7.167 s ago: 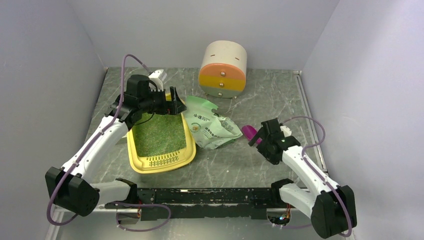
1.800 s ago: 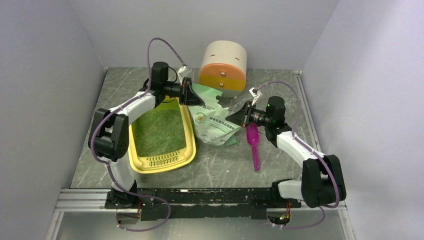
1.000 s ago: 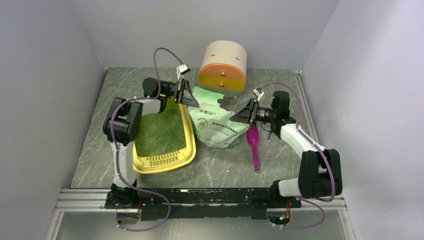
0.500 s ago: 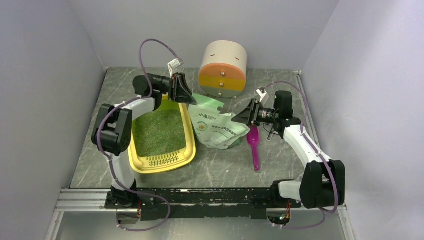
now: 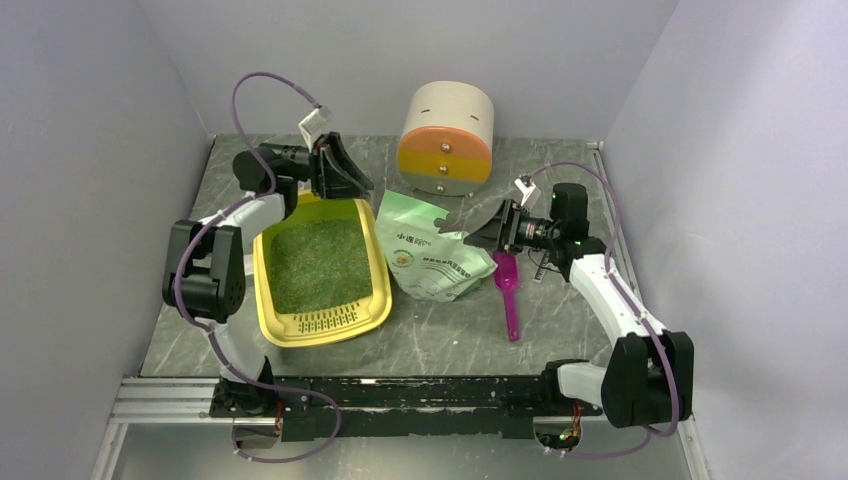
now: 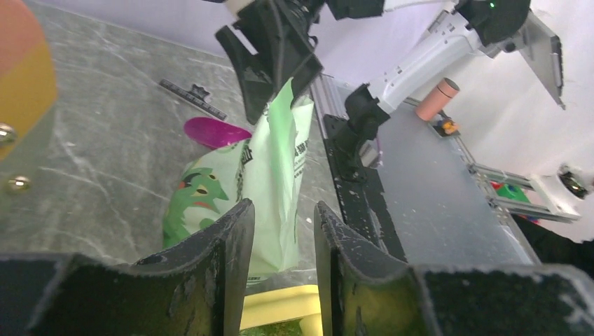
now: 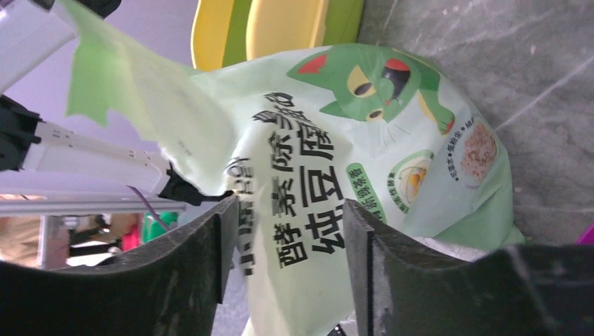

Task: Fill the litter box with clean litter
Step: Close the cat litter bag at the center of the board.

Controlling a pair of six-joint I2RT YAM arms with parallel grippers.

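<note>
The yellow litter box (image 5: 325, 325) lies left of centre, and greenish-grey clean litter (image 5: 320, 262) covers its floor. A pale green printed bag (image 5: 435, 258) stands just right of it. My left gripper (image 5: 362, 185) hovers open over the box's far end, clear of the bag's top. In the left wrist view that gripper (image 6: 284, 210) holds nothing, with the bag (image 6: 273, 168) beyond it. My right gripper (image 5: 458, 226) is open at the bag's upper right edge. In the right wrist view the bag (image 7: 336, 140) fills the space ahead of those jaws (image 7: 284, 210).
A round beige, orange and yellow drawer cabinet (image 5: 447, 138) stands at the back centre. A magenta scoop (image 5: 510, 295) lies on the table right of the bag, under my right arm. Grey walls close in on three sides.
My left gripper opened, let go of the bag's top and drew back to the left over the box's far end. My right gripper closed partway. The bag has settled on the table.
</note>
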